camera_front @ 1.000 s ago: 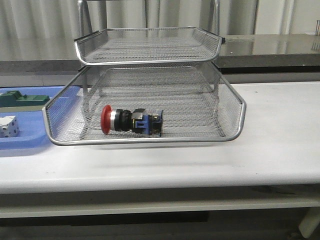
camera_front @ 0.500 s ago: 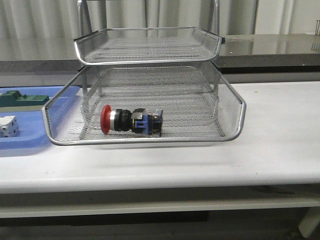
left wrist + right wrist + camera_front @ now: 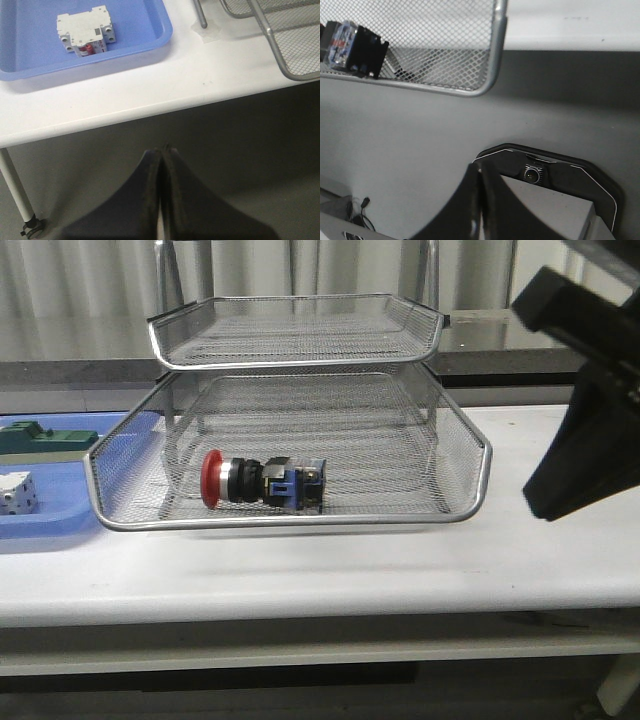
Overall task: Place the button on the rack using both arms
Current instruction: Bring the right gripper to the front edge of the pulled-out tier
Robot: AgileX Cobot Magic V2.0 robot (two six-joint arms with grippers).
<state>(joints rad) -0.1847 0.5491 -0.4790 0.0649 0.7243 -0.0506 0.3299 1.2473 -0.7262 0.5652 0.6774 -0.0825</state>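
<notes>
The button is seen lying on its side in the pulled-out lower tray of the rack.

The right gripper is pressed shut with nothing held; it is kept off the table's edge, and the button is seen well away from it, behind the tray's mesh wall. The left gripper is also closed tight and empty, out in front of the table edge. Far ahead of it a white block is seen in the blue tray.
</notes>
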